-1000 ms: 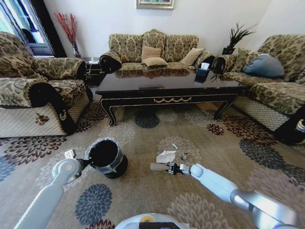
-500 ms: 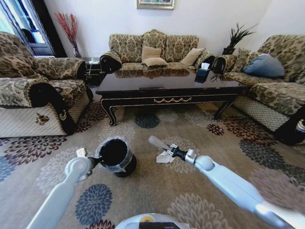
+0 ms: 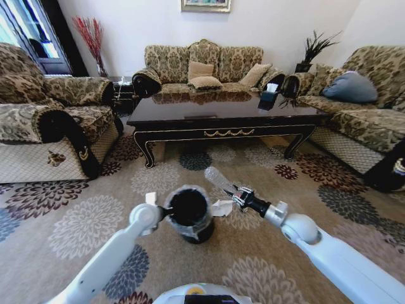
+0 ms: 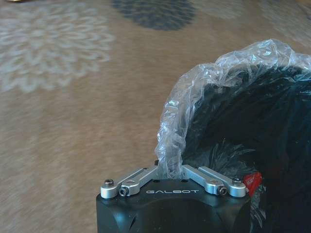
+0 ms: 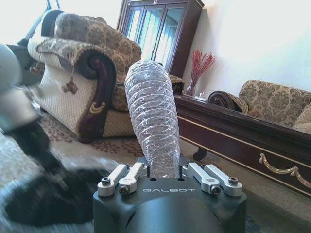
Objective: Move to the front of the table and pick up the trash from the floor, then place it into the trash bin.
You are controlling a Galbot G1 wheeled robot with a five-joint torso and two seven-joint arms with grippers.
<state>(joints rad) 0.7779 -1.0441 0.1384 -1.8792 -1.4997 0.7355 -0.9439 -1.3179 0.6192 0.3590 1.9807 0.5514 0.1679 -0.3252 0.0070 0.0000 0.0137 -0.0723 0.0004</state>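
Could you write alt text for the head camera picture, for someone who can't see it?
Over patterned carpet, the right end effector holds a clear plastic bottle beside the black trash bin, which the left end effector grips by its rim. White paper lies on the floor before the dark table.

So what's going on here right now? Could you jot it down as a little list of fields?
Left gripper: shut on the liner rim of the trash bin, held off the carpet
Right gripper: shut on the clear plastic bottle, raised beside the bin
Crumpled wrapper: on the carpet
Table: beyond, in front of the sofa
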